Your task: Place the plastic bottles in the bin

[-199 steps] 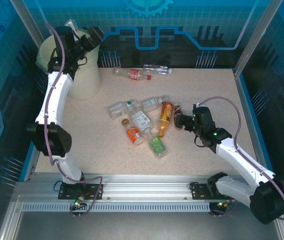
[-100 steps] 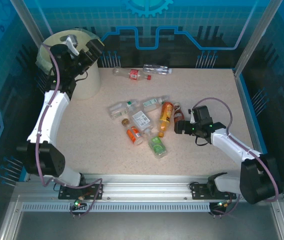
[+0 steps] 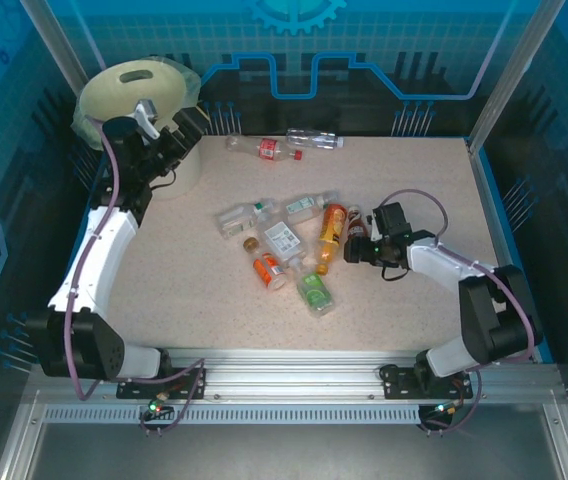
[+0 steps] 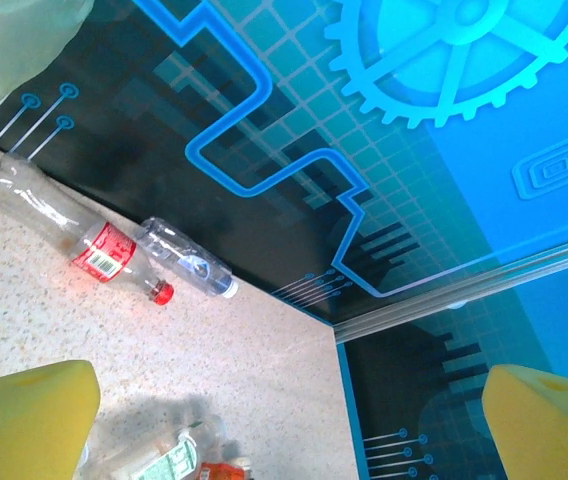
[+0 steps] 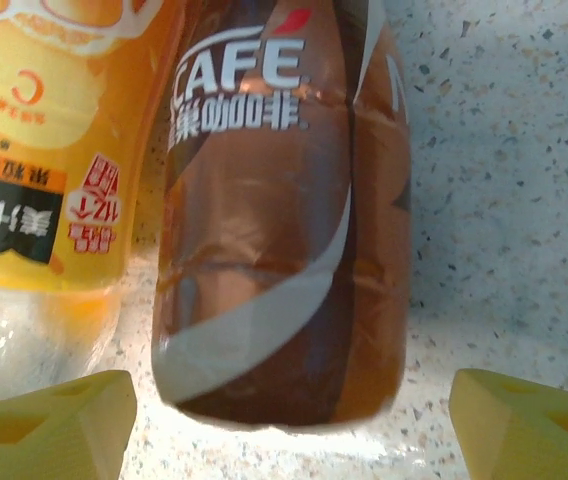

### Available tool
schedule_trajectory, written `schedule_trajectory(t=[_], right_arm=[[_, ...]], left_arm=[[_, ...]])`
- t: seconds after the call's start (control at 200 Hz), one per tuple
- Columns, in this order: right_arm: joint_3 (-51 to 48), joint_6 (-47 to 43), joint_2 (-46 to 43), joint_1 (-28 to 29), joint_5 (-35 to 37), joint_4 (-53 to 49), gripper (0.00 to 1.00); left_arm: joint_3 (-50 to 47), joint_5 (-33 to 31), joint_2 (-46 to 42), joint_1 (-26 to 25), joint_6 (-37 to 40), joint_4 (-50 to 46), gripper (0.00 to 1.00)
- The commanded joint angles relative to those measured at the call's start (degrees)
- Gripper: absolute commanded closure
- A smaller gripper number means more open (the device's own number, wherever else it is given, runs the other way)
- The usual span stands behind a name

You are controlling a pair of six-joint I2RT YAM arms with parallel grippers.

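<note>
Left tool point(image 3: 167, 118): raised beside the bin point(image 3: 179, 175), close against its near side; jaws spread as wide as they go, nothing between them. In the left wrist view its yellow pads point(image 4: 24, 415) sit at the two lower corners.
Right tool point(image 3: 356, 245): low on the worktop point(image 3: 194, 290), at the right end of the bottle pile. Jaws apart, one pad point(image 5: 44, 425) on each side of the brown bottle point(image 5: 284, 250), with a gap on both sides; nothing gripped.
Brown bottle: lying flat, just beside the orange bottle point(image 5: 54, 150).
Bin: far left corner of the worktop, upright.
Bottles point(image 3: 284, 240): most lie in a loose pile mid-worktop, well apart from the bin.
Far edge: a red-label bottle point(image 4: 74, 235) and a clear bottle point(image 4: 184, 258) lie just beside each other by the back wall.
</note>
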Motion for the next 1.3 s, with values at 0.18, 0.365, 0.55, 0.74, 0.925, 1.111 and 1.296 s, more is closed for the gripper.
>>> schedule_trajectory(t=[0.18,0.365,0.55,0.74,0.925,1.111,1.296], right_arm=[[4.17,-0.96,6.16,-0.61,-1.35,0.91,0.2],[6.36,-0.47,7.86,-0.59,0.2,0.81,0.24],[6.23,-0.01,8.8,-0.52,0.66,1.17,0.29],[4.78,1.55,7.07,-0.47,1.66,3.2,0.34],[1.68,2.52,4.0,0.3,4.03,4.03,0.42],[-0.12,3.59,-0.7,1.7,8.25,3.35,0.5],[0.03,3.15,-5.13,3.32,11.04,1.39,0.52]], left_arm=[[-1.73,1.88,-3.1,-0.4,4.4,-5.95,0.01],[-5.46,3.78,-5.29,-0.4,4.24,-7.17,0.01],[-8.93,8.32,-6.12,-0.49,4.17,-5.08,0.01],[-13.07,10.15,-6.96,-1.14,4.14,-0.65,0.01],[-13.89,10.85,-5.72,-3.48,5.5,0.39,0.01],[-12.76,10.41,-2.94,-6.47,6.74,-0.69,0.01],[-8.38,7.31,0.26,-8.93,9.47,-7.04,0.01]])
